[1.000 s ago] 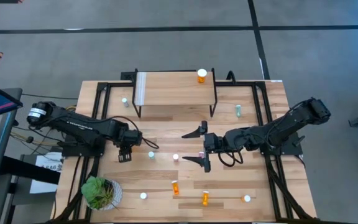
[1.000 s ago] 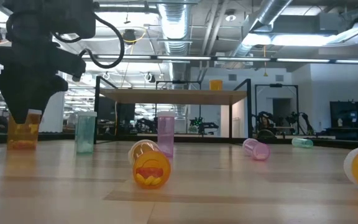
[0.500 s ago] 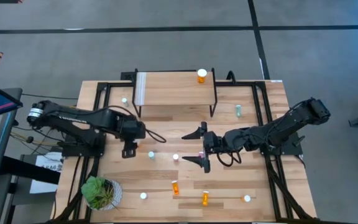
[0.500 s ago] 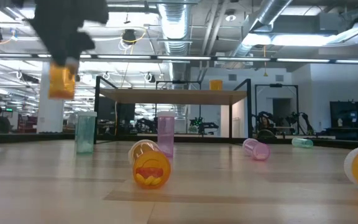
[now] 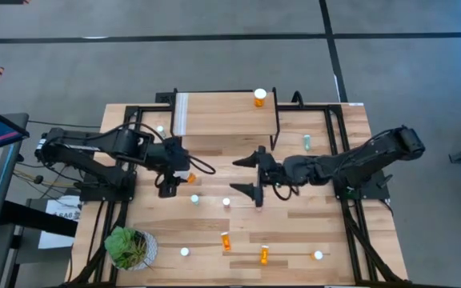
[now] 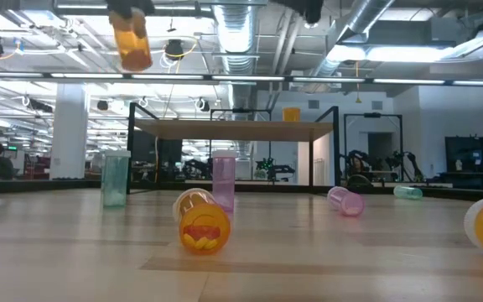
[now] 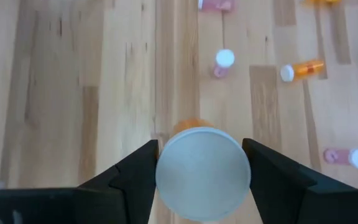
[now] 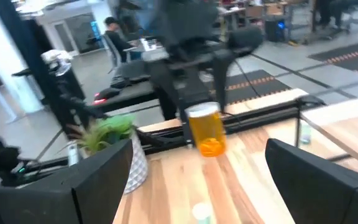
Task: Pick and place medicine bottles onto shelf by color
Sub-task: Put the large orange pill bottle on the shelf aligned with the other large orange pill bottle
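Orange bottle (image 7: 202, 172), white-capped, between left gripper (image 7: 201, 169) fingers (image 7: 132, 176), above table.

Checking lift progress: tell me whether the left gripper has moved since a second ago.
Yes. The left gripper, holding an orange bottle, rose well above the shelf top in the low view.

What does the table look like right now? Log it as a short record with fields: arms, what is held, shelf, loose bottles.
left arm: left gripper raised above the table, jaws closed on a wide orange bottle
held bottle: upright, white cap up, clear of the tabletop
right arm: right gripper at mid-table, jaws wide apart, holding nothing
shelf: one orange bottle on shelf, standing near one end
loose bottles: green bottle and pink bottle standing; orange bottle on its side nearest the low camera
plant: at a table corner
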`<state>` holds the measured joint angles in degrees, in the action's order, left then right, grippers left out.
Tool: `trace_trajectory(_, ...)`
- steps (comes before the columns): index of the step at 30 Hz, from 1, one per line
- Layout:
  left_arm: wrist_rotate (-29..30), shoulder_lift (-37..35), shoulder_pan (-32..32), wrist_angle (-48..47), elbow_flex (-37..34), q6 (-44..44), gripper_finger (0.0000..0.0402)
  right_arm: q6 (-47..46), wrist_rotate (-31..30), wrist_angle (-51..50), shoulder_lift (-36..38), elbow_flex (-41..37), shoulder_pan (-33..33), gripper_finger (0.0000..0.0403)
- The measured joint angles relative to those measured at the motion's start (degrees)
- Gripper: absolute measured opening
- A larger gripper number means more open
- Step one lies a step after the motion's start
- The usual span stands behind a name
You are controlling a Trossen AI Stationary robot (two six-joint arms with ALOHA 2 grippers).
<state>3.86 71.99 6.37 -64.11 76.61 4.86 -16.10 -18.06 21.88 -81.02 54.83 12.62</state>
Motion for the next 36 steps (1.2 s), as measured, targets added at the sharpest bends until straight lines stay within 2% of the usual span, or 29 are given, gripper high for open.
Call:
trace_trajectory(5,0.0,0.0,0.0,2.0,0.6,-1.5,0.0205,-3.8,0.6,-0.3,-3.8,0.0,-3.0,0.0391)
trace_trajectory(7,0.0,0.0,0.0,2.5,0.6,-2.3,0.0205,-3.0,3.9,0.0,-5.5,-0.1,-4.0,0.0391)
trace_trajectory(12,0.0,0.0,0.0,4.0,0.6,-2.6,0.0206,0.9,10.2,8.5,-10.0,-0.1,-4.5,0.0387)
trace_trajectory(19,-0.5,0.0,0.0,6.0,0.6,-2.6,0.0206,2.3,10.9,15.8,-16.1,0.0,-5.3,0.0384)
trace_trajectory(28,-3.1,0.0,0.0,8.8,0.6,-3.2,0.0206,14.9,10.7,28.2,-20.6,0.2,-5.1,0.0363)
trace_trajectory(32,-3.1,0.0,0.0,10.0,0.6,-3.2,0.0206,16.5,10.6,25.3,-20.6,2.9,-5.2,0.0342)
trace_trajectory(36,-3.1,0.0,0.0,11.2,0.6,-3.2,0.0206,17.1,10.5,17.8,-20.6,7.2,-4.7,0.0321)
